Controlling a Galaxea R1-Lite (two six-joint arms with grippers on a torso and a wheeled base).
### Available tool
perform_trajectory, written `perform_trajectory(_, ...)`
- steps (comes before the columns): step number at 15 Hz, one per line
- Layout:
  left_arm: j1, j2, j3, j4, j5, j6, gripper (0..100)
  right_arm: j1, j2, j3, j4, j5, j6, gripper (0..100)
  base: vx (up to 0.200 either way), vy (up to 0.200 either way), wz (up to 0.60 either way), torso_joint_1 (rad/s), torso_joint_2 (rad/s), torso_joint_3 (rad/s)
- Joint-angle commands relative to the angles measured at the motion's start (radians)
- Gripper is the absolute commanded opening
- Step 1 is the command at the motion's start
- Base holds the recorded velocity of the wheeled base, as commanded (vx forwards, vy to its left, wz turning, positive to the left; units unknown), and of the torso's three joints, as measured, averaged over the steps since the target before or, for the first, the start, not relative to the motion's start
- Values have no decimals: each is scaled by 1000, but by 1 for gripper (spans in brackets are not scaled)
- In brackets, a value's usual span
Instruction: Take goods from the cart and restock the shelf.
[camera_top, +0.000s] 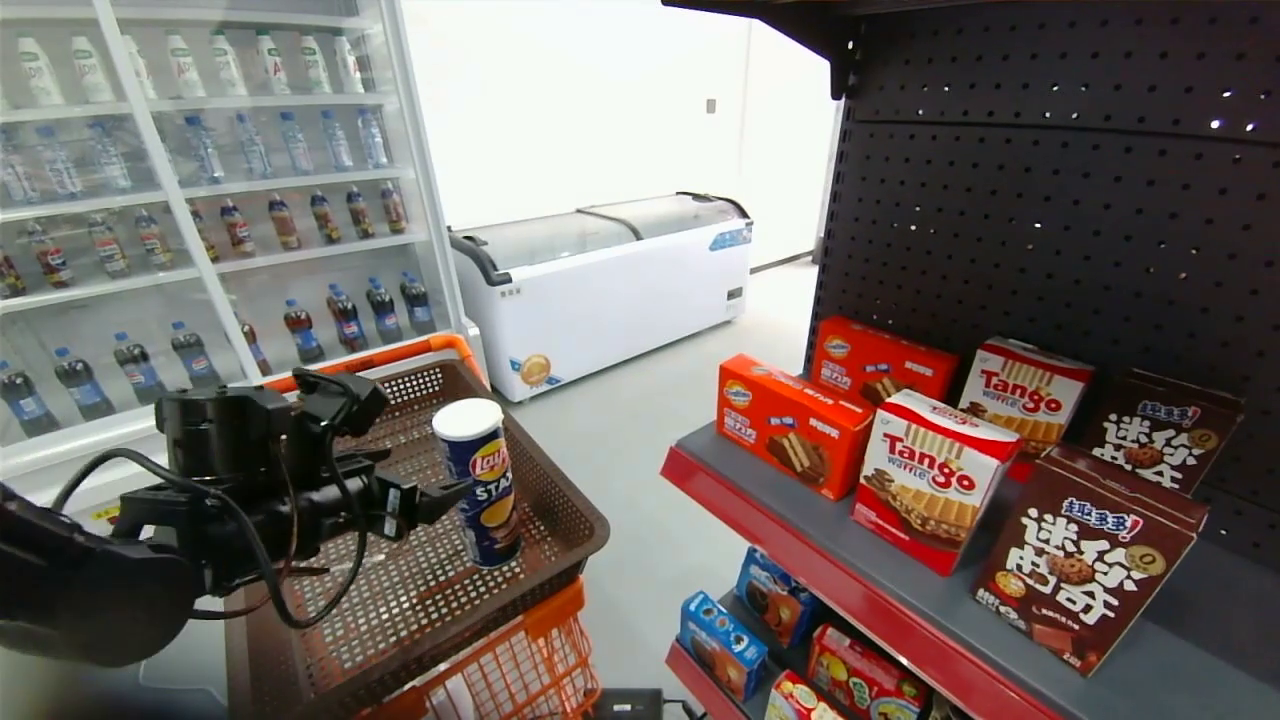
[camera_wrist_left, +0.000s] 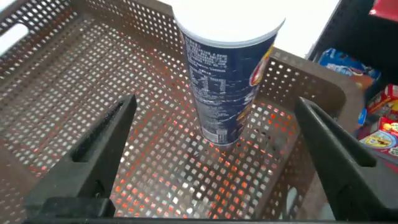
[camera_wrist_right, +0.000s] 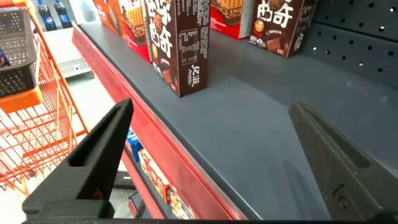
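A dark blue chip can (camera_top: 480, 480) with a white lid stands upright in the brown perforated basket (camera_top: 560, 500) on top of the orange cart (camera_top: 520, 670). My left gripper (camera_top: 447, 492) is open and level with the can's middle, its fingertips just short of it. In the left wrist view the can (camera_wrist_left: 227, 74) stands between and slightly beyond the two black fingers (camera_wrist_left: 99, 149). My right gripper (camera_wrist_right: 211, 107) is open above a bare part of the grey shelf board (camera_wrist_right: 249, 143), beside a brown cookie box (camera_wrist_right: 177, 43).
On the shelf (camera_top: 760, 470) stand orange boxes (camera_top: 790, 425), red-and-white wafer boxes (camera_top: 930, 480) and brown cookie boxes (camera_top: 1085, 560). More goods (camera_top: 725, 640) fill the lower shelf. A drinks fridge (camera_top: 200, 200) and a chest freezer (camera_top: 600, 280) stand behind the cart.
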Motion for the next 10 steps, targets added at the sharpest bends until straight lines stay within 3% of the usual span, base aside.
perform_trajectory(1, -24, 170, -28, -82, 0, -7, 100, 0, 0, 0, 0, 0, 0, 100, 0, 0, 0, 0, 0, 0)
perform_trajectory(3, -27, 250, -60, -152, 0, -7, 100, 0, 0, 0, 0, 0, 0, 100, 0, 0, 0, 0, 0, 0)
perform_trajectory(10, -56, 369, -127, -227, 0, -16, 100, 0, 0, 0, 1, 0, 0, 100, 0, 0, 0, 0, 0, 0)
